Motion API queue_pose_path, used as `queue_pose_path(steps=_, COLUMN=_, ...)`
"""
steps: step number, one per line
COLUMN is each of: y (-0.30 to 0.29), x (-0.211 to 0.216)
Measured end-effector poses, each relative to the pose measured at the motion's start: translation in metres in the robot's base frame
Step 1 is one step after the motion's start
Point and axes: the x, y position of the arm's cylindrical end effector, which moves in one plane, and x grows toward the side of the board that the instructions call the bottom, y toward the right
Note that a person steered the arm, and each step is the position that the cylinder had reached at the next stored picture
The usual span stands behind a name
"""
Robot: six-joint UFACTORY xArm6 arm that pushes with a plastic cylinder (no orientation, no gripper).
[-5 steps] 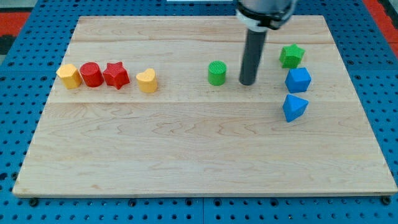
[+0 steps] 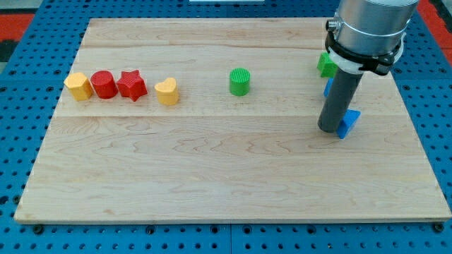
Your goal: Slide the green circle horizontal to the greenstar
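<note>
Now my tip [image 2: 329, 130] beside blue block [image 2: 348, 123]

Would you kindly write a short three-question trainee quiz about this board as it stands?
1. True or false: my tip touches the green circle.
2. Which block lies nearest the green circle on the view's left?
3. Multiple choice: what does the rod partly hide? A) red star B) green star C) yellow heart

Key:
1. False; it stands far toward the view's right, beside a blue block.
2. The yellow heart.
3. B, the green star.
</note>
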Motion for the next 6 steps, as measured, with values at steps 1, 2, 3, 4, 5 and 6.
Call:
queue_pose_path(steps=1, y=-0.024, x=-0.018)
queue_pose_path(steps=2, y=-0.067, x=-0.043)
queue_pose_path(steps=3, y=-0.097, x=-0.043)
queue_pose_path(steps=4, y=-0.14, x=-0.049)
queue_pose_path(steps=5, y=-0.158, x=-0.074)
queue_pose_path(steps=6, y=-0.158, x=-0.112)
